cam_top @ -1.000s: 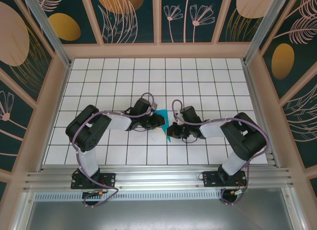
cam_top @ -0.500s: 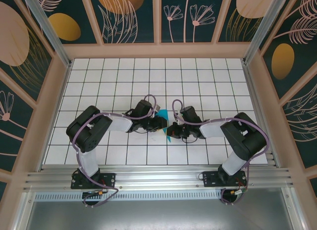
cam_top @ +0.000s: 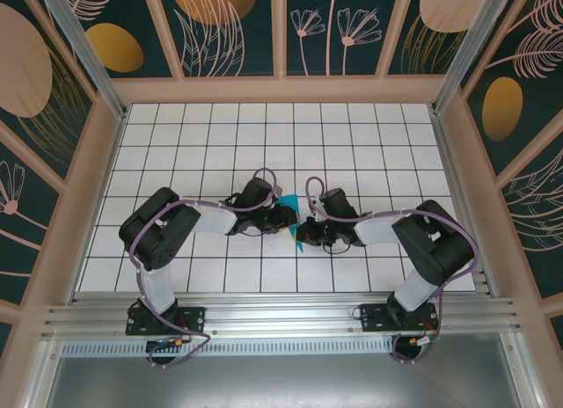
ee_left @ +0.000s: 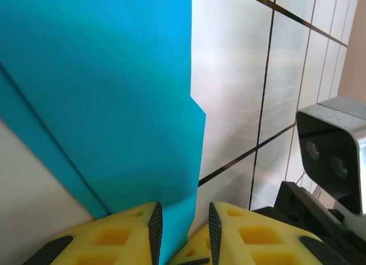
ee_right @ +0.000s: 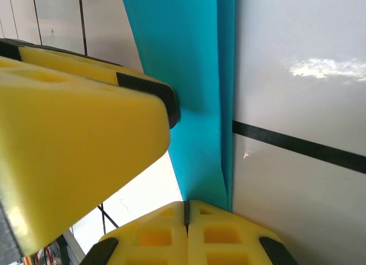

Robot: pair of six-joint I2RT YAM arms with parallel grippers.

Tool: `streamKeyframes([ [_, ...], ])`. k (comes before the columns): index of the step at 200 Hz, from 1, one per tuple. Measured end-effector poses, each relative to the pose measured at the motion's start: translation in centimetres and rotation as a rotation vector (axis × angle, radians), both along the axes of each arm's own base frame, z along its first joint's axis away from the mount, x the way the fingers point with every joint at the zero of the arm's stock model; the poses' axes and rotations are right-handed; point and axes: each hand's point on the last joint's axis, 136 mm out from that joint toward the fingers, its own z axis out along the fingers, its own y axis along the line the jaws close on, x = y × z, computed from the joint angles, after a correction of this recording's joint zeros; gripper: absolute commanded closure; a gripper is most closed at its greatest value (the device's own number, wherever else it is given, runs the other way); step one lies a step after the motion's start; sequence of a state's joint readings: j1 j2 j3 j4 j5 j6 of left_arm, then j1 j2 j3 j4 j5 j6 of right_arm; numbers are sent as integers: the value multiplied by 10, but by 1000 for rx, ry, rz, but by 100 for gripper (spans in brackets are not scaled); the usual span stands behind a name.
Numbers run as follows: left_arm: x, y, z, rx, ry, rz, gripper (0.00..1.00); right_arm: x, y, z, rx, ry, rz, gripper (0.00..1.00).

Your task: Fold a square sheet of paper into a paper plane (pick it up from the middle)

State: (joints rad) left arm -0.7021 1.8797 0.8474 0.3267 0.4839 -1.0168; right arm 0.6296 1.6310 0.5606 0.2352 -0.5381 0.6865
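The square sheet of paper [cam_top: 296, 238] is a narrow, creased teal shape held off the white tiles between my two grippers at mid-table. In the right wrist view my right gripper [ee_right: 186, 205] is shut, its pads pressed together on the lower end of the paper [ee_right: 189, 76], whose folded layers run up along one long edge. My left gripper [ee_left: 182, 212] has its jaws a little apart, and an edge of the paper [ee_left: 114, 93] passes between the pads without being pinched. From above, the left gripper [cam_top: 287, 220] and right gripper [cam_top: 307, 233] nearly meet.
The left gripper's yellow finger [ee_right: 80, 133] looms close at the left of the right wrist view. The right arm's wrist camera [ee_left: 329, 156] sits just right of the paper in the left wrist view. White gridded tabletop [cam_top: 220, 153] lies all around, ringed by wooden walls [cam_top: 281, 90].
The left gripper has edged slightly to the right, closer to the right gripper and the paper. The right arm keeps its hold in the same spot.
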Motion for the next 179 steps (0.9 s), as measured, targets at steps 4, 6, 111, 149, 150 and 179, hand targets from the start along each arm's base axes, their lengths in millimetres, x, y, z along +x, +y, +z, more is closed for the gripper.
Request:
streamKeyframes([
  [4,2,0,0,4,-4,5,68,0,0,0,-1,-1,-1,100],
  [6,3,0,0,8,-6,10,68,0,0,0,-2,-2,-1,100],
  [111,47,9,-1,117,-55,122,66,1,-1,0,-15,-12,-8,100],
  [149,60,19,-2,122,-60,143,66,1,-1,0,-15,-12,-8,100],
  [150,60,19,-1,122,-61,143,66,1,-1,0,-15,-12,-8,100],
  [179,71,25,-2,127,-65,158,66,1,-1,0,-15,-12,-8,100],
])
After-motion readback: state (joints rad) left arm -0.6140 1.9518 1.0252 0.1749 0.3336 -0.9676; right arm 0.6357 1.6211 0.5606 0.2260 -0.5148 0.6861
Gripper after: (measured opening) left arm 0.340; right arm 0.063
